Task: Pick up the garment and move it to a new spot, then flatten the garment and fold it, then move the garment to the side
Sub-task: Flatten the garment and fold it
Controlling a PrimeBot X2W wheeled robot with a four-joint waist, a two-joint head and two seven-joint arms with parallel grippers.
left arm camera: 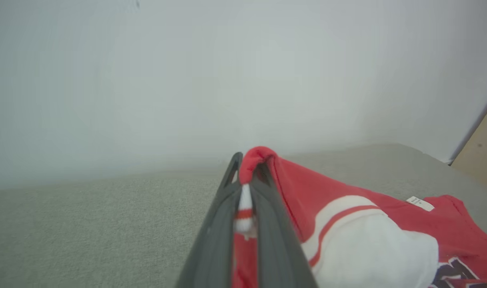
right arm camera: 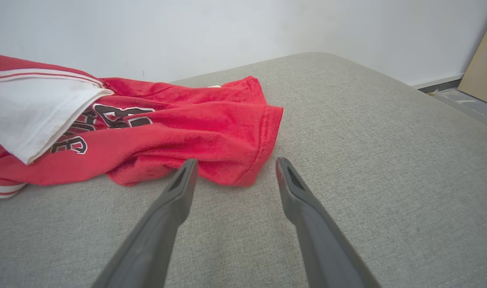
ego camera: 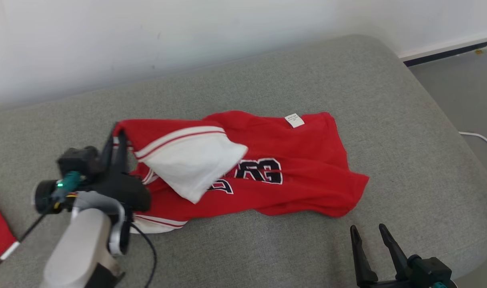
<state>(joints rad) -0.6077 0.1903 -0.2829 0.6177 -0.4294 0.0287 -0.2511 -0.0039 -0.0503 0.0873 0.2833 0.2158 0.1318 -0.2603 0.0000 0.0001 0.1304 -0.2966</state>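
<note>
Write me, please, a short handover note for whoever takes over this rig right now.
Left gripper: shut on the jersey at its left edge, which it holds a little above the cushion.
Right gripper: open, empty, near the jersey's right corner, not touching it.
Jersey: crumpled on the cushion, with a white part flopped over the print.
Done: grasp made.
Left: move it, flatten, fold, set aside.
</note>
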